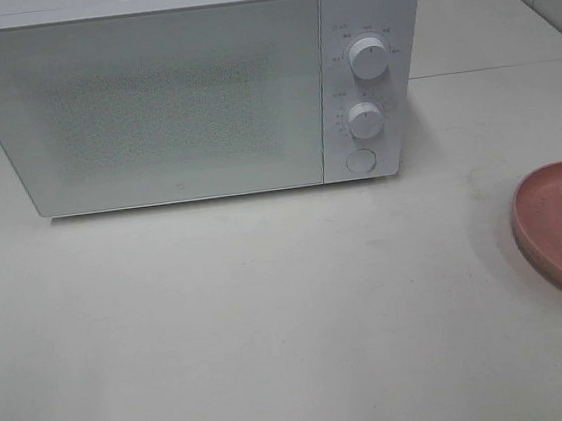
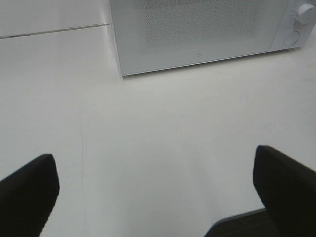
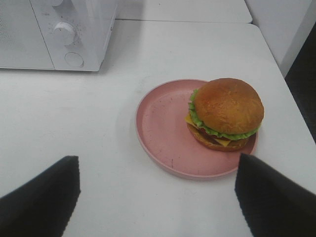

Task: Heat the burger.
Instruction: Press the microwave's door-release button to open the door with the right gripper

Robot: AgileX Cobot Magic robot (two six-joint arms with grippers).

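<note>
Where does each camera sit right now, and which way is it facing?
High camera: above the table, looking down at the microwave, with the plate at the right edge; no arm shows.
Left wrist: low over the table, facing the microwave; left gripper open.
Right wrist: looking down at the burger on the plate, microwave knobs behind; right gripper open.
Shared: all three see the microwave; high and right wrist share the plate.

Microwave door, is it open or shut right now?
Shut. The microwave door lies flush against the front beside the control panel, and the burger sits outside on the pink plate.
</note>
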